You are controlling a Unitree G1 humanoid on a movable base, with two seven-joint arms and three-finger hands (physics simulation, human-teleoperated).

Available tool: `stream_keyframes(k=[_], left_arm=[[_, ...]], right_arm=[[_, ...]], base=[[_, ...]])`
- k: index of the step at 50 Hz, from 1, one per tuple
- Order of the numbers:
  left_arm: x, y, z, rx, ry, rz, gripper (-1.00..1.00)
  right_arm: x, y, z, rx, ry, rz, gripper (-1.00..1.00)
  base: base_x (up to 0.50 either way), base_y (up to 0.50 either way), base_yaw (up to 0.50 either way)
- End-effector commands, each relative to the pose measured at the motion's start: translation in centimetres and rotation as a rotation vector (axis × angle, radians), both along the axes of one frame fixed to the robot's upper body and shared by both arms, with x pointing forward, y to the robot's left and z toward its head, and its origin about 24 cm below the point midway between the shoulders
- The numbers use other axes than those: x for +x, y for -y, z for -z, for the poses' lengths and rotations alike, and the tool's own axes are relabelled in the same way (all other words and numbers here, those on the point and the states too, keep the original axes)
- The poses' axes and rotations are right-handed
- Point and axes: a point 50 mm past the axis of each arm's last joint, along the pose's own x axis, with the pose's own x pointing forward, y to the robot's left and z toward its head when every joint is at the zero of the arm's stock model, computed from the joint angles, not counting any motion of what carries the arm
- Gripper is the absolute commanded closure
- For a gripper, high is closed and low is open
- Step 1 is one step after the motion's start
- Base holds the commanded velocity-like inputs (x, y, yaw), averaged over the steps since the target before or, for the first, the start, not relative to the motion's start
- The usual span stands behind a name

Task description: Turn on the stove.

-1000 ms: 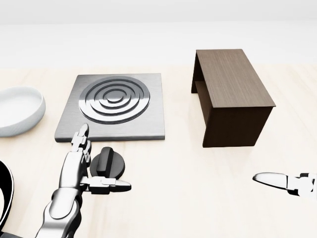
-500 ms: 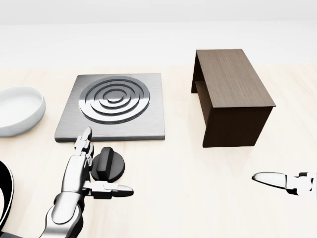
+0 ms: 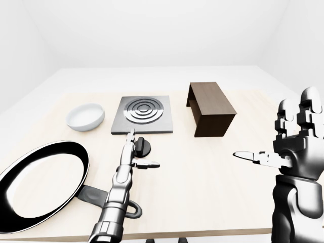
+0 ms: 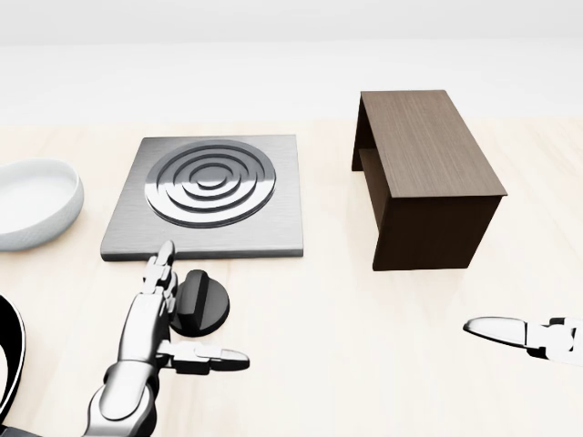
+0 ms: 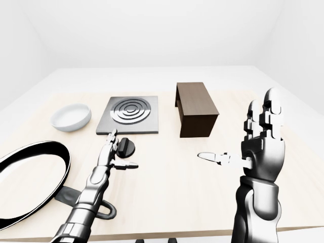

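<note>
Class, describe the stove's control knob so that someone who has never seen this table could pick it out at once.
Find the square grey stove plate with ringed burner, left of the dark wooden box in the head view. Just below its lower edge sits the knob, beside the left hand: the only small round black dial with a raised bar.

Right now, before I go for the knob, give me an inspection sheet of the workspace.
Surface: light wooden table.
Job's things: stove plate with ring burner; black knob below it in the head view, apart from the plate.
Clutter: white bowl at left; black frying pan lower left; dark wooden box at right.
Grippers: left hand open beside the knob, fingers not closed round it; right hand open, raised.
Cables: nothing seen.
Surroundings: plain white walls and floor.
</note>
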Motion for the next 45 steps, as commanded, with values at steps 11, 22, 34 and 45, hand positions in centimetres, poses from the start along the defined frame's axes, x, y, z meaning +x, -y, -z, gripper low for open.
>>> stream_keyframes(k=[11,22,34,45], left_arm=[[-0.5,0.0,0.3,-0.034,-0.004,-0.012,-1.0],[-1.1,0.3,0.7,-0.03,-0.019,0.001,-1.0],[-1.6,0.6,1.2,-0.025,-0.033,0.013,-1.0],[-2.1,1.2,0.6,-0.027,0.0,0.037,-1.0]], right_arm=[[0.1,0.0,0.0,-0.004,-0.001,0.008,-1.0],[0.1,-0.1,-0.2,-0.006,0.007,0.008,-1.0],[0.0,-0.1,-0.2,-0.005,0.006,0.008,-1.0],[0.0,-0.1,-0.1,-0.004,0.005,0.009,-1.0]], base=[[0.0,0.0,0.0],[0.0,0.0,0.0],[0.0,0.0,0.0],[0.0,0.0,0.0]])
